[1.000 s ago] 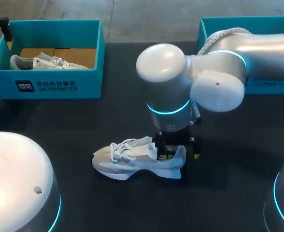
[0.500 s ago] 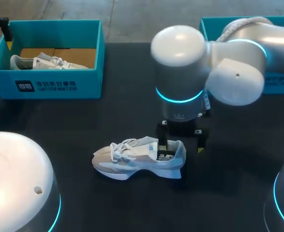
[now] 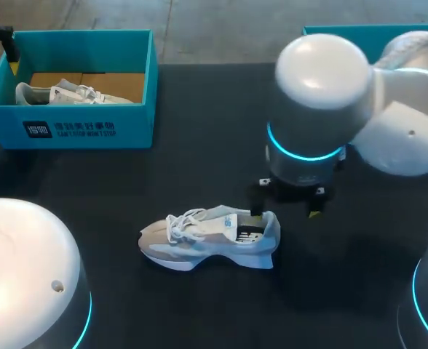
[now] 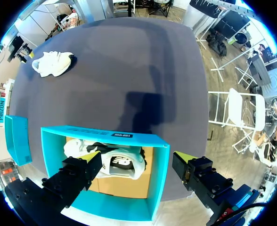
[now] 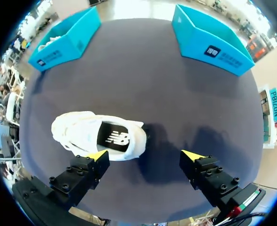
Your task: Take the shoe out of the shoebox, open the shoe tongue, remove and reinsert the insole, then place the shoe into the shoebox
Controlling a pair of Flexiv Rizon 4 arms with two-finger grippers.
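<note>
Spread wide and holding nothing, the right jaws hang near the heel of the shoe point(image 3: 210, 236), a little up and to the right of it in the head frame. That shoe rests on its sole at the lower middle of the frame, toe toward the left, on the dark worktop point(image 3: 163, 174). The right arm point(image 3: 323, 94) fills the upper right. Seen from the right wrist, the shoe sits off to one side of the jaws rather than between them, and the dark insole point(image 5: 114, 136) shows flat inside the collar. The left jaws are equally spread and empty, poised over the teal shoebox point(image 3: 90, 127) at the upper left, where a second shoe point(image 3: 54, 93) lies. Another shoebox point(image 5: 209, 44) stands at the upper right, mostly behind the arm.

With the insole apparently seated, I judge the step in hand to be picking the shoe up for boxing. To do it well, centre the right jaws over the heel collar first, so that one finger goes inside the heel wall and one outside. Then close gently: a grip taken off to the side would likely tip the light shoe or drag the insole out
</note>
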